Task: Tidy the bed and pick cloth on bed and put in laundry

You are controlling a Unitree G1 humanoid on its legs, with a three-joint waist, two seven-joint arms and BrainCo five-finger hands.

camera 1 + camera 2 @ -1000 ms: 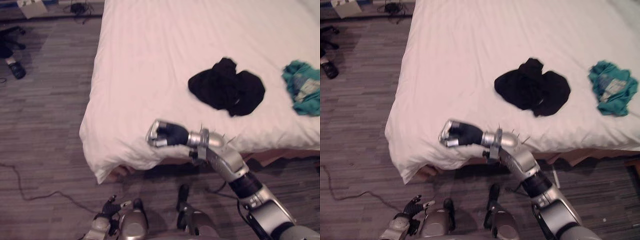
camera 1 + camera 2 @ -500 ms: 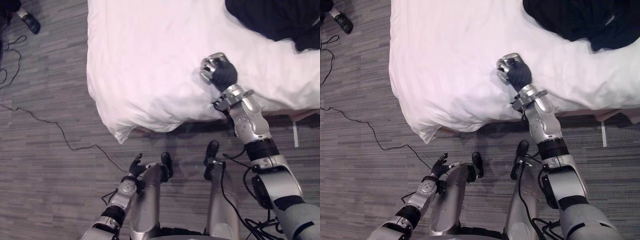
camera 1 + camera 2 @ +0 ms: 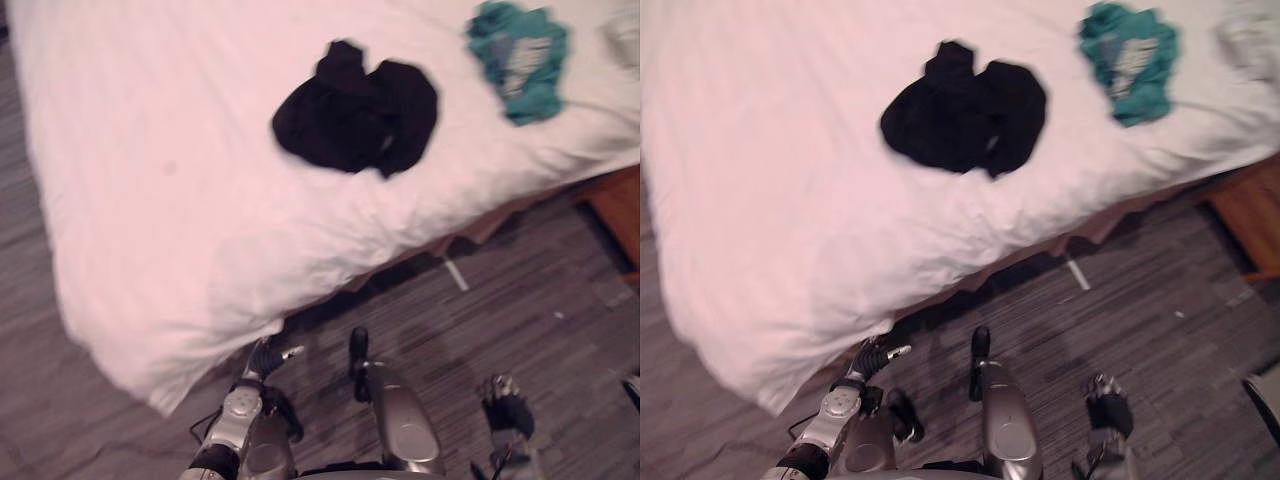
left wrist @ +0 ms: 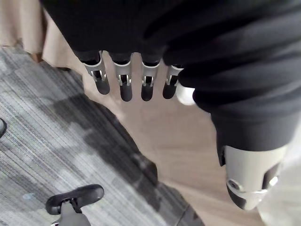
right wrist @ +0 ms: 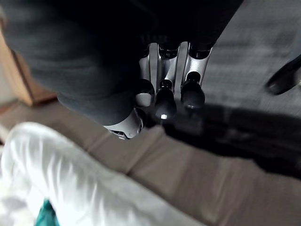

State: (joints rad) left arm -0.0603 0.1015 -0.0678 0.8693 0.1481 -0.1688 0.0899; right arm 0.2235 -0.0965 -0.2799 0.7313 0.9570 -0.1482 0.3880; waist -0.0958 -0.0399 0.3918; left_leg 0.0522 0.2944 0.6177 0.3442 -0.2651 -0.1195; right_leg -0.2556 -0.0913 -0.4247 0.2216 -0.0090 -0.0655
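A crumpled black cloth (image 3: 355,110) lies on the white bed (image 3: 150,200), toward its near edge. A teal cloth (image 3: 518,55) lies farther right on the sheet. My right hand (image 3: 505,405) hangs low over the floor, well away from the bed, with its fingers (image 5: 162,96) curled and nothing in them. My left hand (image 3: 265,360) hangs low by the bed's near corner, its fingers (image 4: 122,84) straight and empty. Neither hand touches a cloth.
Grey plank floor (image 3: 520,300) runs along the bed's near side. A brown wooden piece (image 3: 615,215) stands at the right, by the bed's edge. Something pale (image 3: 1248,40) lies on the sheet at the far right.
My right hand has come off the sheet and dropped down to my side. The camera has swung, so both cloths show again.
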